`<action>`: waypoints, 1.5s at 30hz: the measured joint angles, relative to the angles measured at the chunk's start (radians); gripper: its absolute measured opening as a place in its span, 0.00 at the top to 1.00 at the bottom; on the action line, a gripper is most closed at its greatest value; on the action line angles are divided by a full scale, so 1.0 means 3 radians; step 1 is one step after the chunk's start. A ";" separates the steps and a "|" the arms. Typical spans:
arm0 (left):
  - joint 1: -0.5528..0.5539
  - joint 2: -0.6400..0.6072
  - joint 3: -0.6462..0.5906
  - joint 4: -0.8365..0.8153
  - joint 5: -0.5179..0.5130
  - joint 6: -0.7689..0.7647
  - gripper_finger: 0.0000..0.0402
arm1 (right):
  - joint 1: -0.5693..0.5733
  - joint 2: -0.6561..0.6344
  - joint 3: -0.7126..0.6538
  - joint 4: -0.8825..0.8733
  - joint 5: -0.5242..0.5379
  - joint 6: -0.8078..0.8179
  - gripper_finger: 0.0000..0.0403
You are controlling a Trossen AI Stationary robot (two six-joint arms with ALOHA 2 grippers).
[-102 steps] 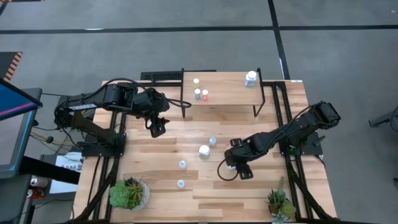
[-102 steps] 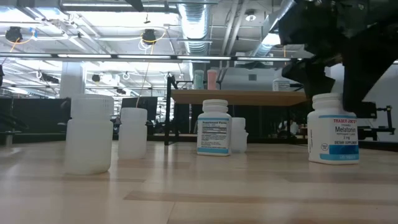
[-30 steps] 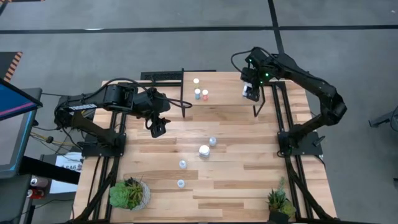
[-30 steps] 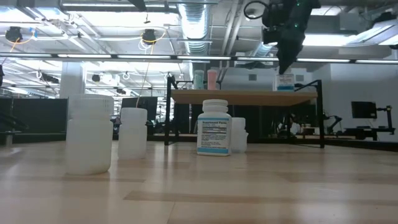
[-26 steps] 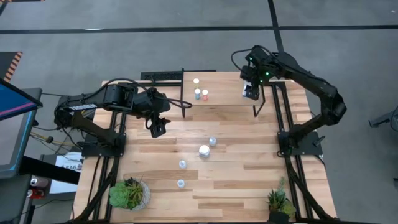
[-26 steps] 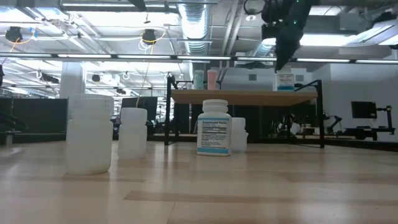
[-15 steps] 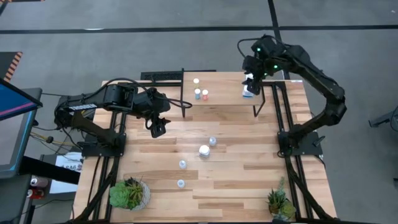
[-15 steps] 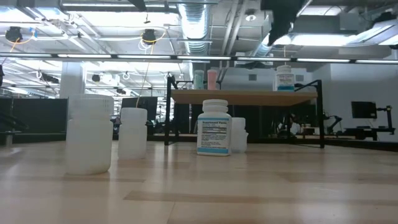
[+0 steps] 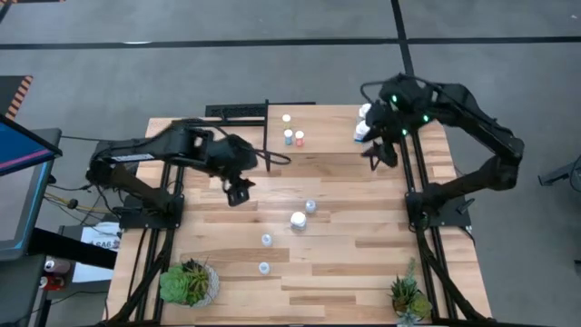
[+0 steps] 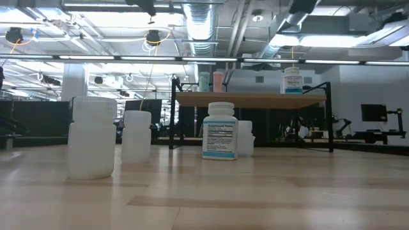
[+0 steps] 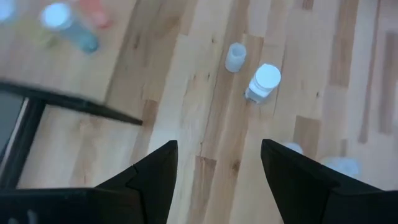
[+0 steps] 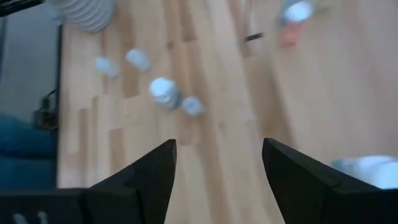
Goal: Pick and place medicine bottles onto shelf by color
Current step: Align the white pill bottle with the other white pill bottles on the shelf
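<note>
1. We see the right end effector (image 9: 375,156) hanging just off the right end of the shelf (image 9: 327,143), its fingers (image 12: 140,180) spread apart and holding nothing.
2. A large white labelled bottle (image 9: 362,128) stands upright on the right end of the shelf, close beside the right end effector but apart from it; in the low view the same bottle (image 10: 293,80) sits in front of another at that end of the board.
3. Three small bottles cluster on the left part of the shelf: a white-capped one (image 9: 286,118) at the back, a pale blue one (image 9: 289,137) and an orange one (image 9: 300,138) side by side in front.
4. The left end effector (image 9: 239,191) hovers over the bench (image 9: 363,263) near the shelf's left legs, its fingers (image 11: 146,177) parted and empty.
5. Four bottles remain on the bench, well apart from both end effectors: a white labelled one (image 9: 298,219), a small one (image 9: 310,205) just beside it, and two more (image 9: 267,240) (image 9: 263,268) nearer the front edge.
6. Two potted plants (image 9: 189,282) (image 9: 408,298) stand at the front corners.
</note>
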 joint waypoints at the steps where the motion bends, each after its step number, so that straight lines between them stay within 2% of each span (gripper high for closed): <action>1: -0.0015 0.0071 0.0000 0.0029 0.0028 0.0096 0.46 | 0.0083 -0.0053 -0.0052 -0.0004 -0.0001 0.0074 0.35; 5: -0.0096 0.0352 -0.0002 0.0252 0.0138 0.0445 0.46 | 0.0421 -0.0271 -0.0248 0.0014 0.0013 0.0384 0.35; 11: -0.0135 0.0678 -0.0001 0.0682 0.0408 0.0637 0.46 | 0.0823 -0.0541 -0.0480 0.0020 0.0106 0.0913 0.35; 20: -0.0200 0.1062 -0.0003 0.0585 0.0515 0.0608 0.46 | 0.1461 -0.0903 -0.0994 0.0171 0.0475 0.1658 0.35; 25: -0.0217 0.1154 -0.0002 0.0515 0.0318 0.0467 0.46 | 0.1869 -0.0992 -0.1305 0.0153 0.0485 0.1995 0.35; 30: -0.0214 0.1491 -0.0010 0.0490 0.0206 0.0324 0.46 | 0.2318 -0.1015 -0.1450 0.0256 0.0625 0.2340 0.35; 35: -0.0259 0.1801 -0.0013 0.0590 0.0219 0.0440 0.46 | 0.2790 -0.1040 -0.1461 0.0322 0.0829 0.2643 0.35; 45: -0.0292 0.2091 -0.0055 0.1044 0.0180 0.0555 0.46 | 0.3488 -0.1037 -0.1463 0.0357 0.1239 0.3220 0.35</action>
